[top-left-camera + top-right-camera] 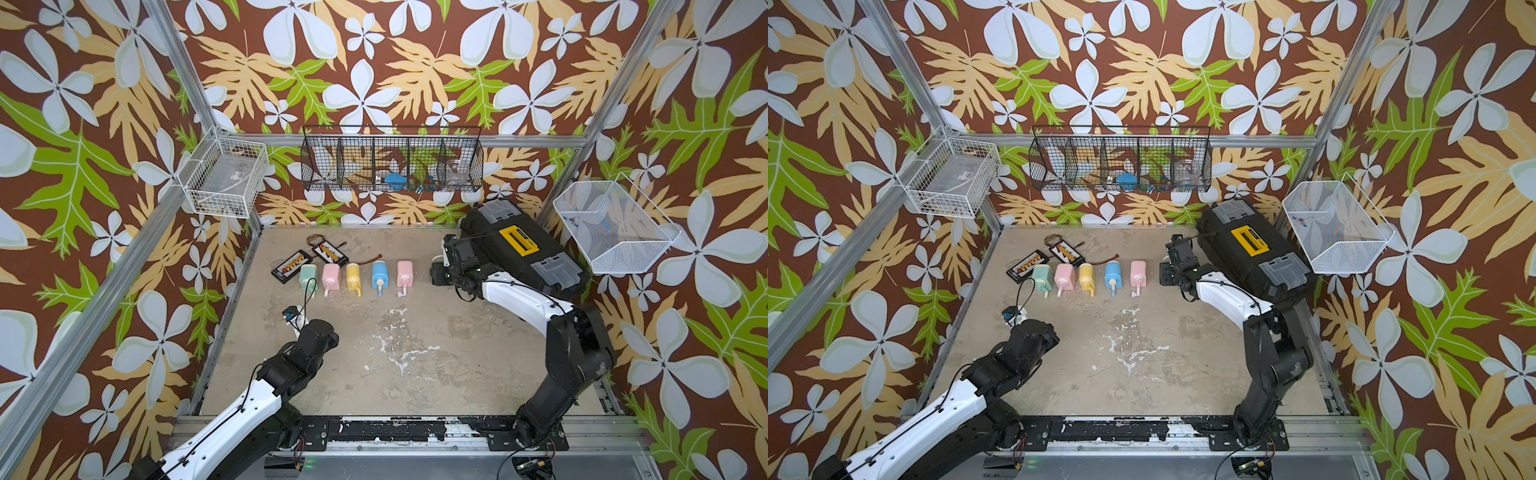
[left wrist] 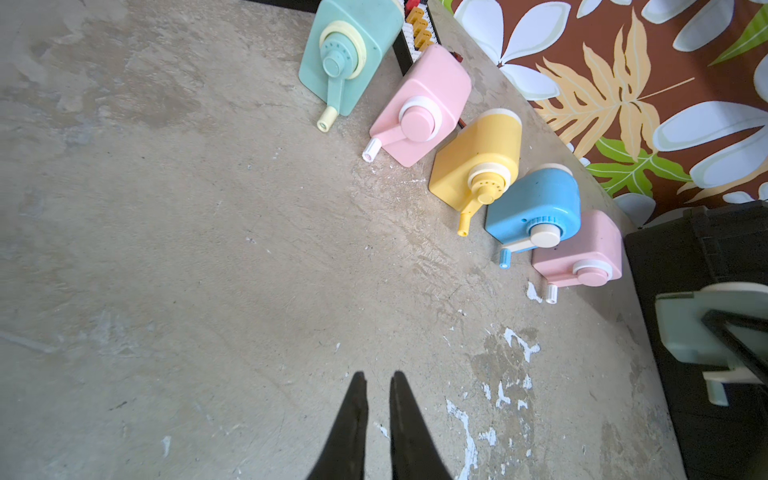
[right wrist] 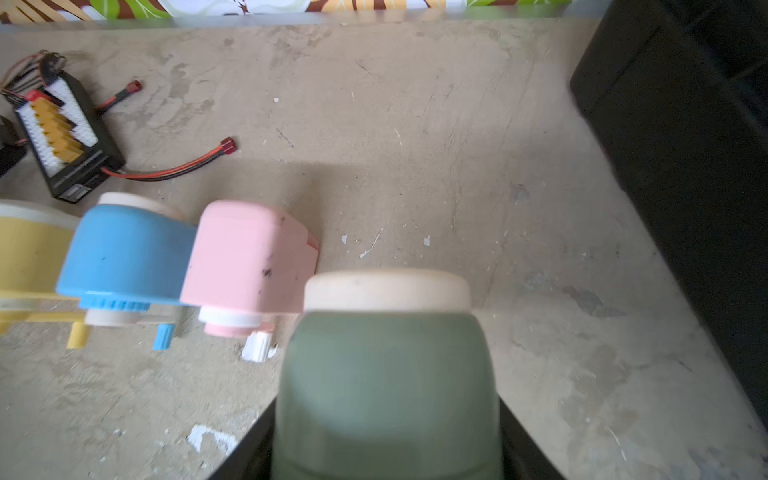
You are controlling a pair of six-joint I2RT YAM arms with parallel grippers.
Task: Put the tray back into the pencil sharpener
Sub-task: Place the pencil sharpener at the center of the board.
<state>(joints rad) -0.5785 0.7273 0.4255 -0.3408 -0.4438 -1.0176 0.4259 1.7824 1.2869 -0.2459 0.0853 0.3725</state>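
My right gripper [image 3: 386, 401] is shut on a dull green pencil sharpener [image 3: 386, 353] with a cream end cap, held above the table beside the black toolbox. The left wrist view shows the same sharpener [image 2: 685, 328] at its edge, gripped by dark fingers. In both top views the gripper [image 1: 446, 266] hides most of it. The tray is hidden; I see no loose one. Several more sharpeners stand in a row at the back: mint [image 1: 308, 275], pink [image 1: 331, 277], yellow [image 1: 353, 277], blue [image 1: 380, 274] and pink [image 1: 404, 274]. My left gripper [image 2: 378, 376] hangs slightly open over bare table, holding nothing.
A black toolbox [image 1: 519, 245] with a yellow handle fills the back right corner. Two black connector boards [image 1: 291, 266] with a red-black cable [image 3: 174, 166] lie behind the row. Wire baskets [image 1: 392, 162] hang on the walls.
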